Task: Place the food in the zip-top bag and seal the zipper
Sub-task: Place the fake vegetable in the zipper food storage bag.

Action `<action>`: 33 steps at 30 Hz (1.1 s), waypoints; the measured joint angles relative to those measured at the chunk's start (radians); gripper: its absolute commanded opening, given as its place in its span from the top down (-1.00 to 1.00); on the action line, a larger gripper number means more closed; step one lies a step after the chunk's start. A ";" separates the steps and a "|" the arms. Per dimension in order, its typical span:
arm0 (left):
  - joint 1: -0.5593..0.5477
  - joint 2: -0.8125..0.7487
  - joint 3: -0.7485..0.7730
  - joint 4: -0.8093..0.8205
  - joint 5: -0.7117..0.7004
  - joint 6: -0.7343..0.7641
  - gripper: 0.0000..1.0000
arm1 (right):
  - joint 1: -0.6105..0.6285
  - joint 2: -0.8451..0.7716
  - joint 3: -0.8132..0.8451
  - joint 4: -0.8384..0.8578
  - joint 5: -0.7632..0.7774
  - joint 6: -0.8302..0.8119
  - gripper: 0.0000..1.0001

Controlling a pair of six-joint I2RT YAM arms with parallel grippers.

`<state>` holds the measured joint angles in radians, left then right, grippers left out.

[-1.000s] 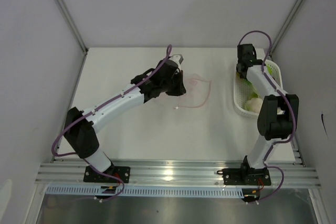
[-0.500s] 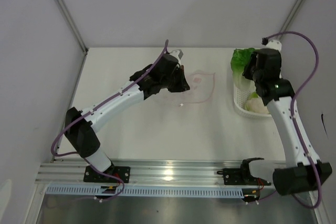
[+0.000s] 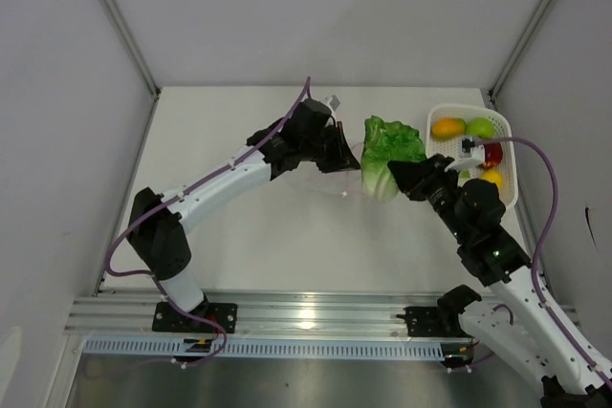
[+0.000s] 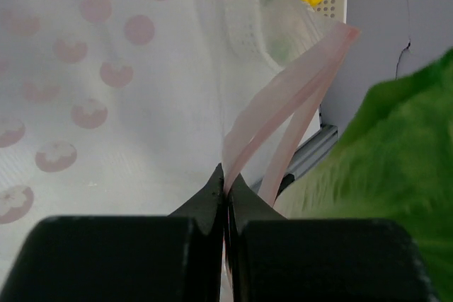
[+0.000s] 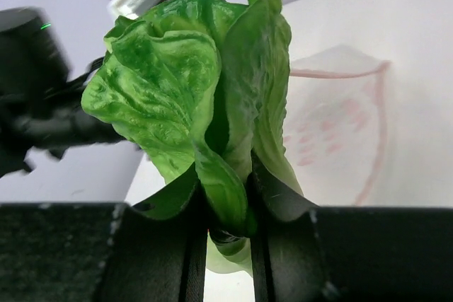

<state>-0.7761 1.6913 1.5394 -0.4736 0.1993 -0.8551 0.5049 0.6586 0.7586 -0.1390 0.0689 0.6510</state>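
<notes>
Left pincer (image 4: pixel 226 185): closed on the narrow pink-red zipper strip (image 4: pixel 283 125) at the mouth edge of the clear crinkly plastic bag printed with pinkish-red dots (image 4: pixel 85 90). From my fingertips two pink bands run apart, so the mouth stands parted there. The bag hangs from this pinch above the white surface (image 3: pixel 239 236); in the top view most of it is hidden under my left wrist.

Right pincer (image 5: pixel 226 203): clamped on the pale base of the green-white leafy plastic cabbage (image 5: pixel 205 76), leaves pointing away from my wrist. In the top view the cabbage sits just beside my left pincer, between it and the white mesh basket (image 3: pixel 507 155). The right wrist view shows the bag mouth behind the leaves, to their right. Whether leaf and plastic touch, I cannot tell.

Rest of the food is in the basket at the right edge of the surface: orange fruit (image 3: pixel 448 127), green apple (image 3: pixel 481 127), red apple (image 3: pixel 492 155), yellow fruit (image 3: pixel 491 179). My right forearm covers part of the basket's near side.
</notes>
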 measured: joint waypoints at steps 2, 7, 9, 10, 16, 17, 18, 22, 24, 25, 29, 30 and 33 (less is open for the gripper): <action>0.000 0.007 0.000 0.001 0.019 -0.010 0.99 | 0.040 -0.033 -0.025 0.036 0.006 -0.008 1.00; 0.000 0.011 0.000 0.004 0.058 -0.022 0.99 | 0.063 -0.047 -0.023 0.120 0.023 -0.047 1.00; 0.000 0.011 0.000 0.012 0.076 -0.029 0.99 | 0.063 -0.047 -0.024 0.142 0.029 -0.062 1.00; 0.000 0.011 0.000 0.016 0.087 -0.032 0.99 | 0.063 -0.047 -0.025 0.154 0.032 -0.070 1.00; 0.001 0.011 0.000 0.047 0.147 -0.059 0.99 | 0.063 -0.067 -0.099 0.268 0.049 -0.107 1.00; 0.001 0.011 0.000 0.051 0.155 -0.063 0.99 | 0.063 -0.079 -0.129 0.293 0.056 -0.106 1.00; 0.001 0.011 0.000 0.056 0.168 -0.072 0.99 | 0.063 -0.089 -0.155 0.304 0.065 -0.106 1.00; 0.003 0.011 -0.007 0.087 0.189 -0.109 0.99 | 0.063 -0.153 -0.268 0.357 0.141 -0.076 1.00; 0.005 0.007 -0.030 0.134 0.200 -0.137 0.99 | 0.063 -0.183 -0.297 0.361 0.194 -0.038 1.00; 0.005 0.004 -0.046 0.159 0.204 -0.154 0.99 | 0.063 -0.194 -0.304 0.357 0.217 -0.011 1.00; 0.005 -0.004 -0.100 0.248 0.213 -0.211 0.99 | 0.064 -0.184 -0.302 0.314 0.280 0.095 1.00; 0.005 -0.005 -0.113 0.265 0.211 -0.219 0.99 | 0.066 -0.174 -0.292 0.283 0.292 0.136 1.00; 0.005 -0.008 -0.150 0.295 0.191 -0.237 0.99 | 0.093 -0.139 -0.255 0.198 0.330 0.245 1.00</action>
<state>-0.7712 1.6836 1.3899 -0.1783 0.3904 -1.0920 0.5980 0.5198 0.5037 0.0586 0.3992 0.8963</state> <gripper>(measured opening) 0.005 0.257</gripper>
